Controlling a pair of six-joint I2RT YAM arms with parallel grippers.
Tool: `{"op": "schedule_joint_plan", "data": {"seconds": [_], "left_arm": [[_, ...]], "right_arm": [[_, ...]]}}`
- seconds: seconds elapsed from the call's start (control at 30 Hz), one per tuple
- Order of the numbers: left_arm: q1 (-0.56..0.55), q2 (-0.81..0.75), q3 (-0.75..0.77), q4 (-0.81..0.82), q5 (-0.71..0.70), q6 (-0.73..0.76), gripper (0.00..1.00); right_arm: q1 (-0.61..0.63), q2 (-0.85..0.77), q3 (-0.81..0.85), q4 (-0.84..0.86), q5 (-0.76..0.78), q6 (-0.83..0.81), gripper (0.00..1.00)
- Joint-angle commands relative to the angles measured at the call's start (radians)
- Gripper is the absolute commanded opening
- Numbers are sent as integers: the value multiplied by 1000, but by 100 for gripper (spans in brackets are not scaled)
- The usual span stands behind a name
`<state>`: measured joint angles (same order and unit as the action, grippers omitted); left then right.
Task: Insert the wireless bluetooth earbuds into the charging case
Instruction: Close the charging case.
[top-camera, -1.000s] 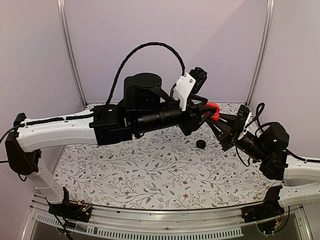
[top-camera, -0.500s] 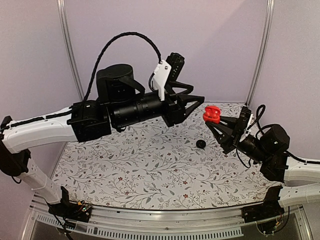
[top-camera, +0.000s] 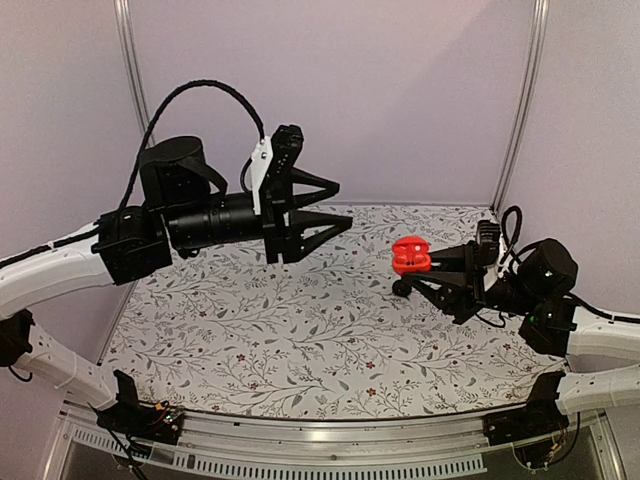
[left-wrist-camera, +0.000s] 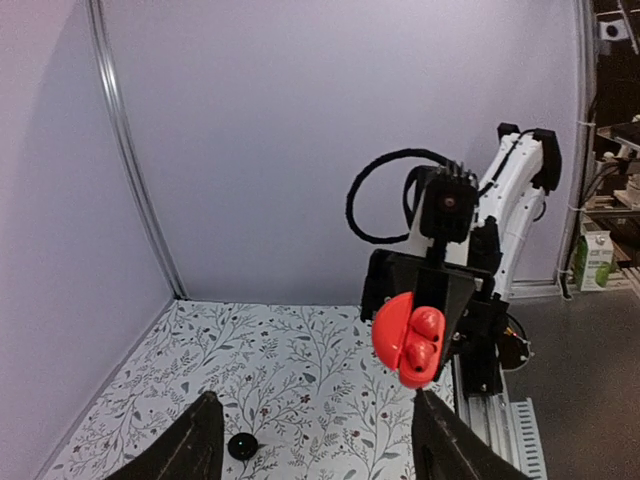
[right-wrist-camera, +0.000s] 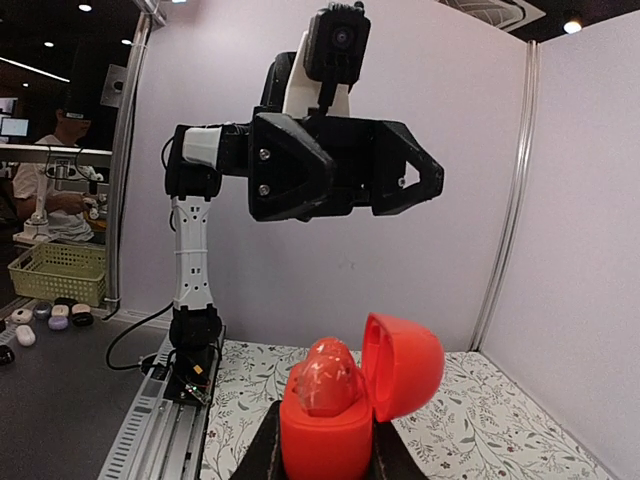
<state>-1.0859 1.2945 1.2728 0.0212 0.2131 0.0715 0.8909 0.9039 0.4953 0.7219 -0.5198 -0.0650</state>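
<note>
Charging case aloft, lid open
Right tool clamps the case, red earbuds sitting inside; left tool gapes wide, well left of it.

Case in right tool, earbuds inside; left tool apart.

Two arms are counted, each with one gripper: left gripper and right gripper, two in all. One red charging case is counted. Two red earbuds are seen inside it from the left wrist view; only one is made out from the right wrist view. One small black round piece is counted on the one table; earbud or case cannot be told.
</note>
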Motion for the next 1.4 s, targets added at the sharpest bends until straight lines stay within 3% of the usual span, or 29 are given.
{"op": "schedule_joint_plan", "data": {"seconds": [0.0, 0.2, 0.6, 1.37], "left_arm": [[3, -31, -62, -17, 225, 146, 67], [-7, 0, -63, -18, 282, 195, 74], [-56, 128, 25, -110, 269, 251, 75], [-180, 159, 57, -183, 190, 400, 61]], "right_arm": [[-15, 34, 47, -12, -131, 110, 0], [-18, 69, 67, -3, -169, 163, 0], [-18, 113, 81, 19, -183, 206, 0], [-41, 122, 67, 36, -122, 282, 0]]}}
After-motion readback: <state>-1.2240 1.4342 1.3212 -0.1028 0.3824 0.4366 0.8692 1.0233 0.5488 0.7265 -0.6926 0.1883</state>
